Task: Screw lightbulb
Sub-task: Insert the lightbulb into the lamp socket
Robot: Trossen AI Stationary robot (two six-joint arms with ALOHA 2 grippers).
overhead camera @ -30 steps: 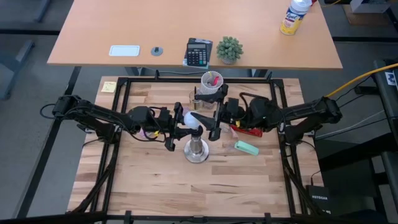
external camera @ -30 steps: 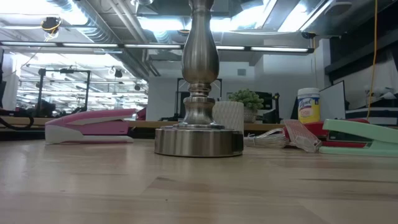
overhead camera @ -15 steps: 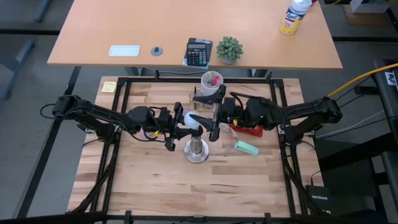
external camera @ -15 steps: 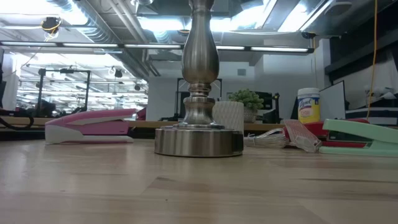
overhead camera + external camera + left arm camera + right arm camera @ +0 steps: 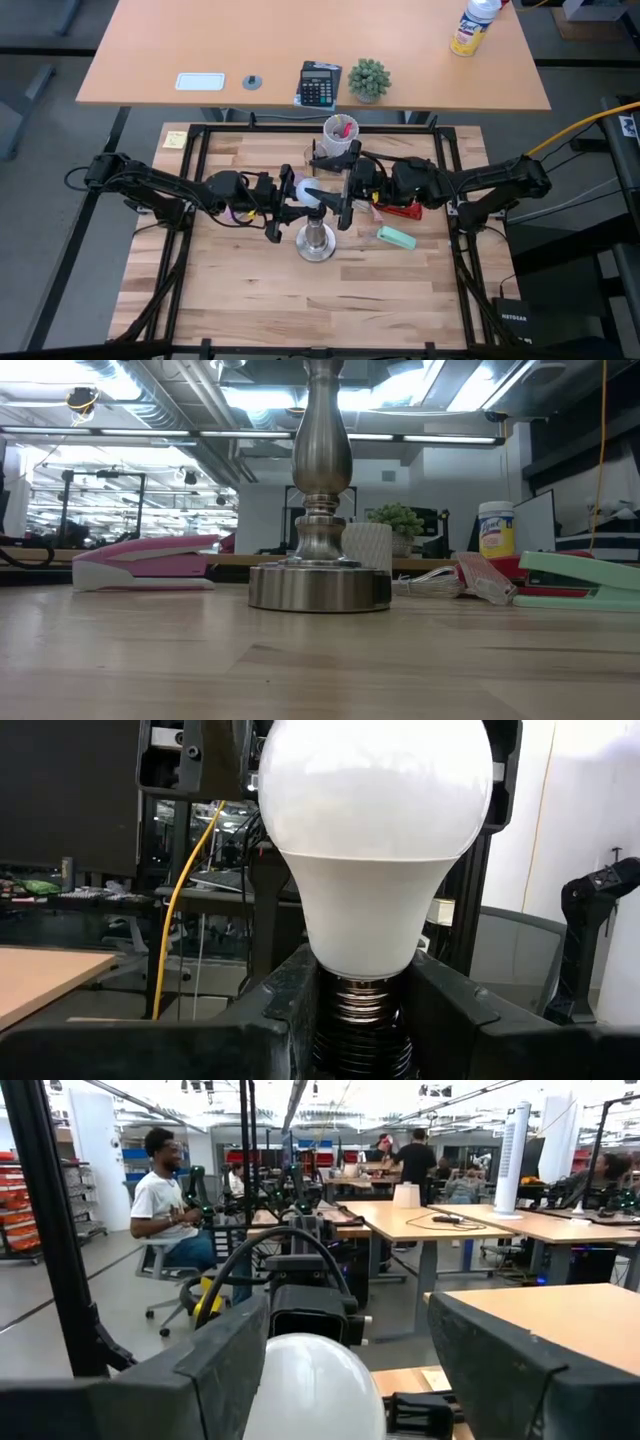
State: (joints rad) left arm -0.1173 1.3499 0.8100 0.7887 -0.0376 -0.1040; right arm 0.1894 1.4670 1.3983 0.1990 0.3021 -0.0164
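**A:** Where did you have the lightbulb [image 5: 304, 189] at that moment?

**B:** You had it up over the middle of the wooden table [image 5: 250, 290], on top of the silver socket stand [image 5: 317, 240]. In the left wrist view the lightbulb [image 5: 372, 850] stood upright, its silvery threaded base down between the two dark fingers [image 5: 270, 1005] of your left gripper [image 5: 360, 1010].

**A:** So the left jaws were closed on it?

**B:** Yes. You had them clamped against the screw base from both sides, just under the white glass. From above, the left gripper [image 5: 288, 205] reached in from the left side and met the stand's neck.

**A:** And the right one?

**B:** Your right gripper [image 5: 343, 193] came in from the opposite side, level with the bulb. In the right wrist view its fingers [image 5: 225, 1365] stood well apart with the white dome of the lightbulb [image 5: 312, 1385] between them, and there was a visible gap on the right side, so those jaws were spread and not gripping.

**A:** What else did you have around the stand?

**B:** The low view showed the socket stand [image 5: 320, 510] resting flat on its round base, with a pink stapler [image 5: 145, 562] to one side and a mint green stapler [image 5: 580, 580] to the other. From above, that green stapler [image 5: 396, 237] lay just right of the stand, and a cup of pens [image 5: 339, 134] stood behind both grippers near the table's far edge.
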